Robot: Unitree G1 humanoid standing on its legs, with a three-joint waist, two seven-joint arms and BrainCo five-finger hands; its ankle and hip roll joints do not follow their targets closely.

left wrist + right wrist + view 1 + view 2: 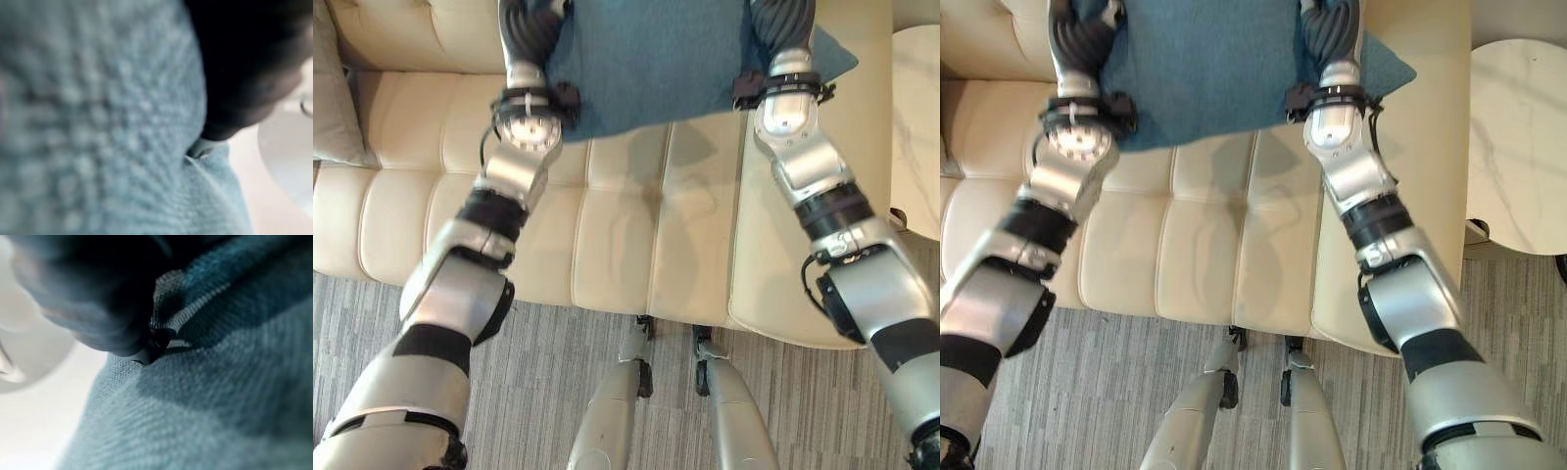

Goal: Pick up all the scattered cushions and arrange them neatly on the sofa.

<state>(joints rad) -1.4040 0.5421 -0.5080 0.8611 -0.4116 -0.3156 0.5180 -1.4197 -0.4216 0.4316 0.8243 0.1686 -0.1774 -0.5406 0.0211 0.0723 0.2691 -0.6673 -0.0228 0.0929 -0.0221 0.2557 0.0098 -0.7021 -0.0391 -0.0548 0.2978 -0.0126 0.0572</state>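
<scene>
A teal knitted cushion (651,59) is held between my two hands over the back part of the cream sofa (617,225), casting a shadow on the seat below. My left hand (530,34) is against the cushion's left edge and my right hand (781,24) against its right edge, near a corner that sticks out. Both show their dark ribbed covers; the cushion hides the rest. In the left wrist view the cushion's weave (98,122) lies right against the hand, and the right wrist view shows the fabric (220,396) just as close.
A grey cushion (333,98) leans at the sofa's left end. A round white marble side table (1518,137) stands right of the sofa. Grey plank flooring (558,372) lies in front of the sofa.
</scene>
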